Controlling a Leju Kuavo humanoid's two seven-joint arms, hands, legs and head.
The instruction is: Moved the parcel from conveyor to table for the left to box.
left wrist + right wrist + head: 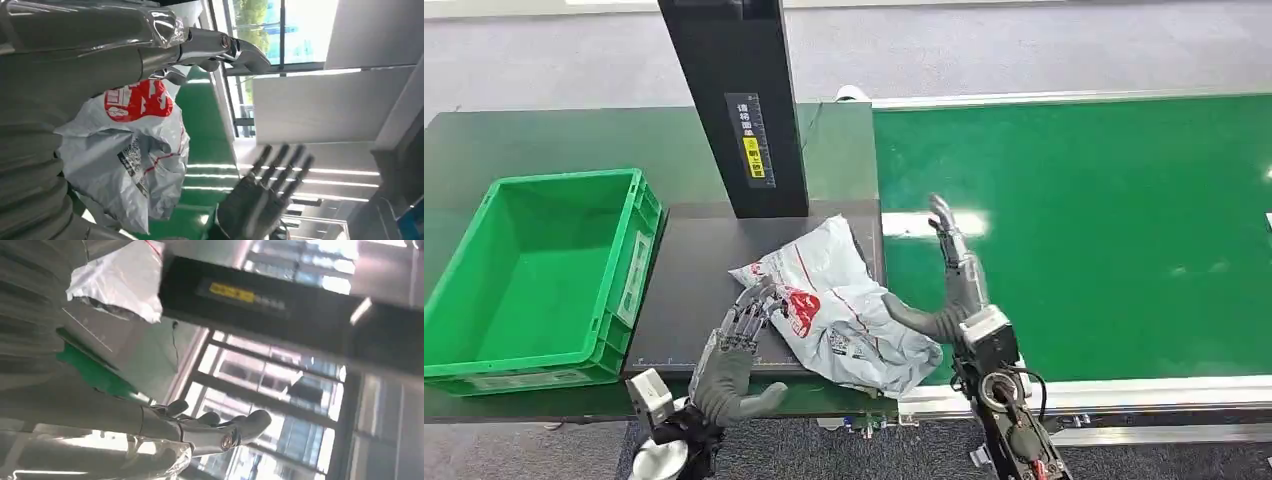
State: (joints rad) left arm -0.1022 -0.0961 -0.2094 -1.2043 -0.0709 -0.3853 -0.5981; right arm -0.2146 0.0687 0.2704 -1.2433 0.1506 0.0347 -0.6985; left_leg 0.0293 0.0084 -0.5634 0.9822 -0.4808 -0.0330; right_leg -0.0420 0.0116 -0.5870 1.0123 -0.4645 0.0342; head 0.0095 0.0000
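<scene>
A grey-white plastic parcel [839, 305] with a red logo lies crumpled on the dark table plate [689, 300], its right end reaching over the plate's edge toward the green conveyor [1104, 220]. My left hand [729, 365] lies flat at the parcel's left side, fingertips touching it by the red logo; the left wrist view has the parcel [135, 150] beneath that hand [150, 50]. My right hand [949, 290] stands upright over the conveyor with fingers spread, its thumb against the parcel's right side. The same hand [200, 430] holds nothing in the right wrist view.
An empty green crate [534, 275] stands on the table to the left of the plate. A black post [739, 100] with a yellow label rises just behind the parcel. The conveyor's white rail [1124, 390] runs along the near edge.
</scene>
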